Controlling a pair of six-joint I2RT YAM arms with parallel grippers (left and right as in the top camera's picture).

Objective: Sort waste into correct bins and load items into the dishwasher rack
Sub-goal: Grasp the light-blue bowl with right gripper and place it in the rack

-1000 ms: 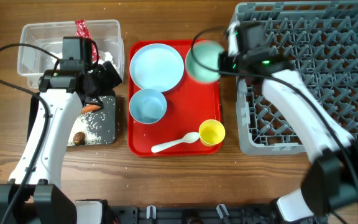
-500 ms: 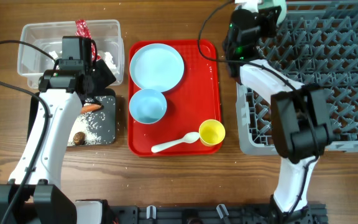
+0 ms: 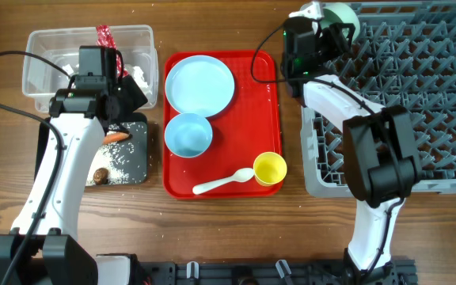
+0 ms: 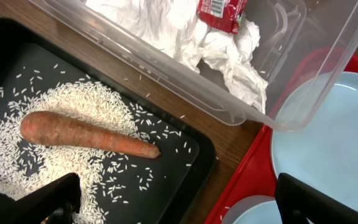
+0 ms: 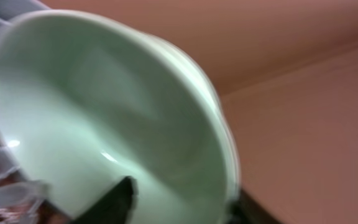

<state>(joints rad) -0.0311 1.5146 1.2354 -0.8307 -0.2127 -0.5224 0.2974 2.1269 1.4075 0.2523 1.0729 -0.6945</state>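
On the counter, seen from above, the red tray sits in the middle. It holds the light blue plate, the small blue bowl, the yellow cup and the white spoon. At ten o'clock is the clear tub, with the red wrapper and white tissue in it. Just below, the black tub holds the carrot, the brown scrap and the rice grains. The left fingers hang where the two tubs meet. At one o'clock the right fingers are letting go of the pale green bowl at the grey rack's eleven o'clock corner.

From the left wrist, the left fingers are spread wide and hold nothing. The carrot and grains lie under them.

From the right wrist, the picture is blurry. The right fingers are opening from the green bowl's rim, one inside and one outside.
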